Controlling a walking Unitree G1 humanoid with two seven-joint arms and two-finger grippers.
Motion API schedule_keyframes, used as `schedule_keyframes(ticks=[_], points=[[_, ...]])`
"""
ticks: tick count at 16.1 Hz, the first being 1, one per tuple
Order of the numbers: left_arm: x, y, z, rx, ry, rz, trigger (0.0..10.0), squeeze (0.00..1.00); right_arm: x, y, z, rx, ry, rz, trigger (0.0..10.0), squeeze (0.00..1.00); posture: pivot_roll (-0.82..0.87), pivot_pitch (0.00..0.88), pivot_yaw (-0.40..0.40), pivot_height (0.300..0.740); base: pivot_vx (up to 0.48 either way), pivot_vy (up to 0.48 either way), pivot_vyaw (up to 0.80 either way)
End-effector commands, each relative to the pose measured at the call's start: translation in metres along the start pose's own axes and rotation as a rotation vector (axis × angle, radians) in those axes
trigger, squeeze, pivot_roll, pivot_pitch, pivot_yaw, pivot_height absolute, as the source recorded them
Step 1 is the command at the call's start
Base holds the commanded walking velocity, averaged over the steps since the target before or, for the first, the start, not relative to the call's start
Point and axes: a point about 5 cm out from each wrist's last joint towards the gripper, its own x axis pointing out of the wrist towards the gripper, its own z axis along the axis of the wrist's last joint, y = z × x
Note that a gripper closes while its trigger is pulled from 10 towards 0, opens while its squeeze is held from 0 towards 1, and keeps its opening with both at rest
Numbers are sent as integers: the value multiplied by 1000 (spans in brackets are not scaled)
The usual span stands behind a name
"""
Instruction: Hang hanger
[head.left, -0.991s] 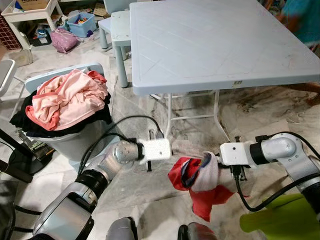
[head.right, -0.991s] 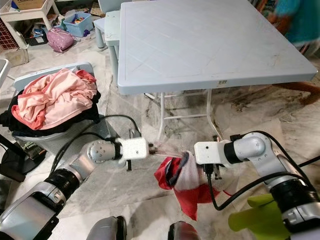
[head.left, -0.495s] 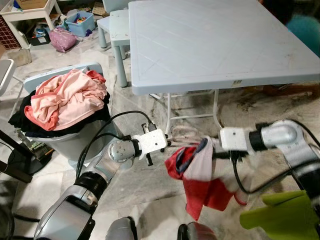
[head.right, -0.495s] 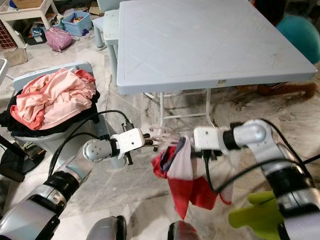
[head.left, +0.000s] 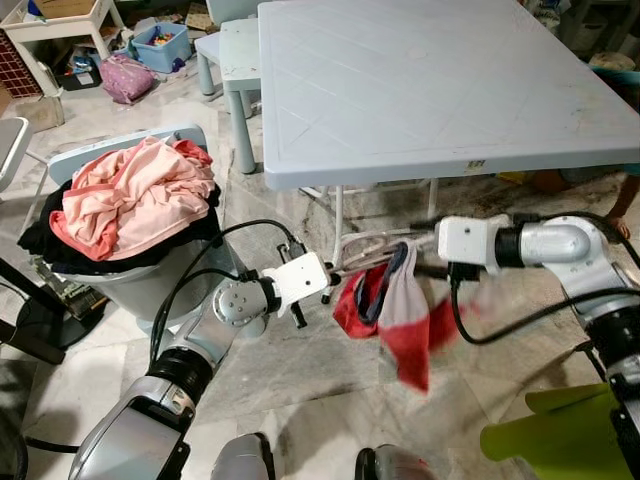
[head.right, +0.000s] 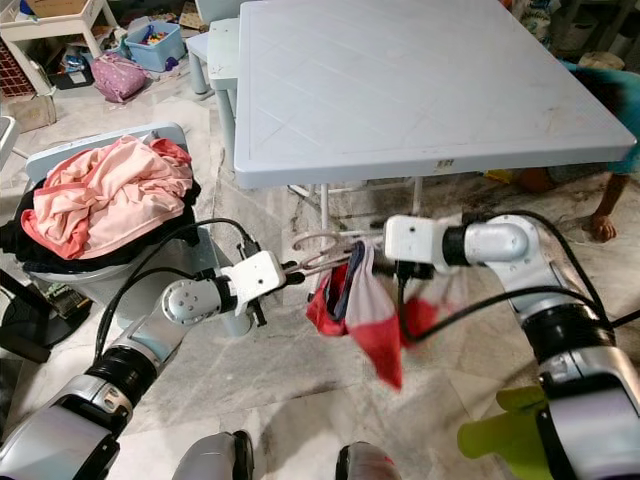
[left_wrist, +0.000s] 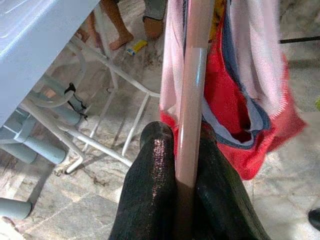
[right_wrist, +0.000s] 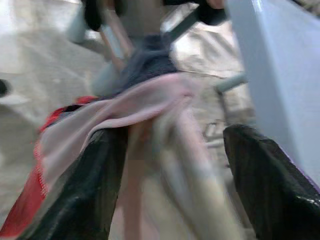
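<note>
The pink hanger (left_wrist: 192, 95) is not hung up yet. It is in the air, low down in front of the big grey bench (head.left: 430, 80), just under the bench's near edge. The left claw (left_wrist: 177, 195) is clenched tight on one end of the hanger bar. A red and white cloth (head.left: 395, 310) is draped over the hanger and hangs down toward the floor.

The right claw (right_wrist: 175, 150) is at the other end, at about 3 o'clock from the cloth. Its fingers are spread wide, with the cloth and hanger between them, so it looks released and not squeezing, though that view is blurred.

A basket (head.left: 130, 290) piled with pink clothes (head.left: 135, 200) sits at about 10 o'clock.

I think the job is about halfway: the cloth is on the hanger, but there is no rail or hook here to hang it on, so carrying it and hooking it up is left
</note>
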Motion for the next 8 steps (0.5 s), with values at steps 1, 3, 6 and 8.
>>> schedule_keyframes(ticks=[1,3,6,8], points=[[-2,3,2,-11,-18,18,0,0,-2,-9,2,-25,2,-54,10000,1000,-87,89,35,740,0,0,0],[-2,1,2,-13,-19,17,0,0,0,-16,4,-34,-8,-145,10000,1000,-85,88,36,740,0,0,0],[-3,1,-5,-35,22,41,0,0,-3,-26,2,-38,-5,-262,10000,1000,-79,88,36,740,0,0,0],[-5,1,-8,-54,39,59,0,0,-6,-33,1,-27,-4,-337,10000,1000,-79,89,37,740,0,0,0]])
